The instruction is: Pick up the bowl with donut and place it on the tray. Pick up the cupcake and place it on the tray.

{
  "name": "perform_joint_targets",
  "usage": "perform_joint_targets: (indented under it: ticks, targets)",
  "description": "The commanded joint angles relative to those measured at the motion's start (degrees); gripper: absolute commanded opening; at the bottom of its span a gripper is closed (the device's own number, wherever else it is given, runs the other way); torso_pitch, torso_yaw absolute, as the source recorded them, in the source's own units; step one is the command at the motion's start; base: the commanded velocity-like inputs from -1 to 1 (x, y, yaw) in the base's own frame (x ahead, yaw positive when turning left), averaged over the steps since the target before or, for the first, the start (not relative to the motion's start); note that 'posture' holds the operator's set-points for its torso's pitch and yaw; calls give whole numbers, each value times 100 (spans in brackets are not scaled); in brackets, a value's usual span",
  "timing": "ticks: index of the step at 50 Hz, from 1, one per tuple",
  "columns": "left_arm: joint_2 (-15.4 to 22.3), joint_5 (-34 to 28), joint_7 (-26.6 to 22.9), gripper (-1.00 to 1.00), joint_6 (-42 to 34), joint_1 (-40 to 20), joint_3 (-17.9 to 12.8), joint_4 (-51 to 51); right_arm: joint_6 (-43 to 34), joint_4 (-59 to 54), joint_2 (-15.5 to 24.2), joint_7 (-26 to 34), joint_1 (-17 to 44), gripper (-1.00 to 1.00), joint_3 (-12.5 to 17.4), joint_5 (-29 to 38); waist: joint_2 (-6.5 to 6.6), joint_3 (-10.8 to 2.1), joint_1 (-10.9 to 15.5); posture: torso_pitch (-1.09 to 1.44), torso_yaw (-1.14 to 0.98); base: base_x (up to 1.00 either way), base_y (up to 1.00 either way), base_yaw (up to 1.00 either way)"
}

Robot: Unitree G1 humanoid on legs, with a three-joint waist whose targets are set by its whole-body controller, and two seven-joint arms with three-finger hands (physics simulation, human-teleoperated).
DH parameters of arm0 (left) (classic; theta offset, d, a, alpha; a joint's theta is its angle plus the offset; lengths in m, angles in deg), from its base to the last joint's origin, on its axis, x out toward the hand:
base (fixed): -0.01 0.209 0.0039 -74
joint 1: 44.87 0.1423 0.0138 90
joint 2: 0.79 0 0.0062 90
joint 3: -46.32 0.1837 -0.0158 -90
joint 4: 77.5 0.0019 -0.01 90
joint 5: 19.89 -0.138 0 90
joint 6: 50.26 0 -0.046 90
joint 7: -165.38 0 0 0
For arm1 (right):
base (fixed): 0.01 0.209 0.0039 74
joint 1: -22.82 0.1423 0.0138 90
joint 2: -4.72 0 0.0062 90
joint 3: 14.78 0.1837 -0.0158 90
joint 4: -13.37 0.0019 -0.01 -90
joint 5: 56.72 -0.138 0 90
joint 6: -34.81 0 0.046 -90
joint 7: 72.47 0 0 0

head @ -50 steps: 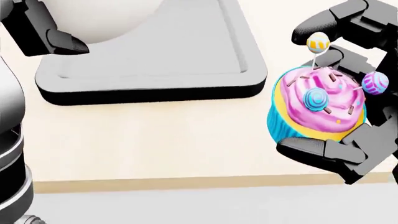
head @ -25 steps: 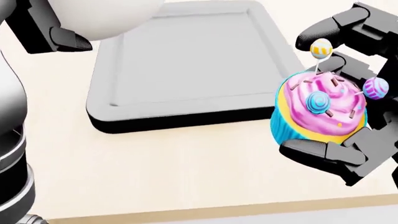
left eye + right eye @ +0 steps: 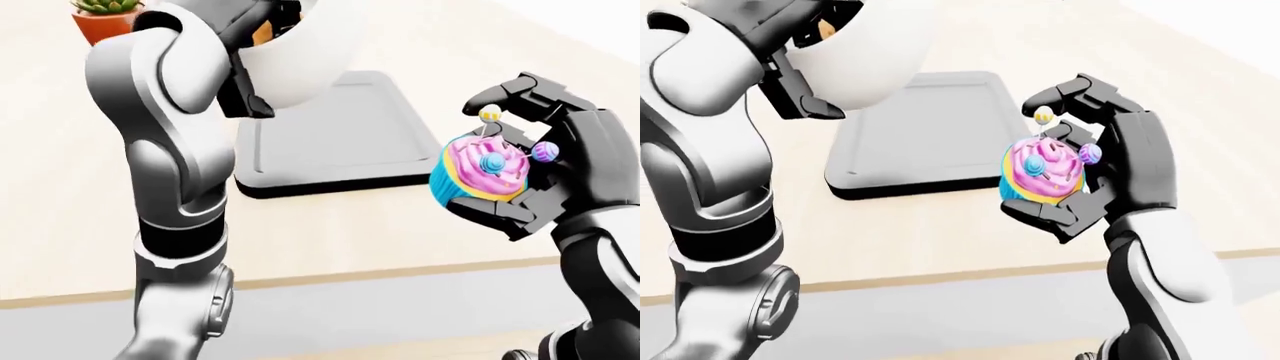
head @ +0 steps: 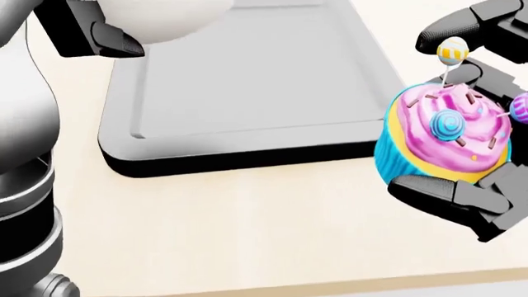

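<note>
Camera has shifted; right hand [image 4: 462,117] stays clamped on cupcake [image 4: 444,135] at tray's [image 4: 247,93] 3 o'clock; left hand [image 3: 790,71] grips bowl [image 3: 855,56].

A pale wooden table [image 4: 247,229] carries a flat grey rectangular tray [image 4: 247,93] with a dark rim; a potted succulent [image 3: 100,19] stands beyond the tray.

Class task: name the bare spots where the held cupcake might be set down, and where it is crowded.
The tray floor is bare toward the cupcake. The counter strip below the tray's dark rim is also free. The tray's upper-left is crowded by the raised bowl.
</note>
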Motion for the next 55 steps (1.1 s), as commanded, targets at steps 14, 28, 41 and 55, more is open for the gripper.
perform_joint_targets:
  ticks: [14, 28, 41, 55]
  targets:
    - [-41, 265, 579, -100, 156, -710, -72, 1050, 374, 20, 131, -199, 89, -100, 63, -204, -25, -188, -38, 0, 0, 0, 0, 0]
    - [-87, 114, 437, -100, 190, -737, 39, 1397, 351, 25, 126, -355, 123, -100, -39, -312, -43, -453, -50, -11, 0, 0, 0, 0]
    - [-256, 264, 773, -100, 178, -915, 80, 1859, 426, -19, 125, -347, 77, -100, -65, -307, -50, -903, -50, -24, 0, 0, 0, 0]
    - [-255, 993, 2049, -100, 686, -1311, 117, 3785, 560, -101, 117, -326, 9, -100, -88, -282, -54, -1193, -53, -25, 0, 0, 0, 0]
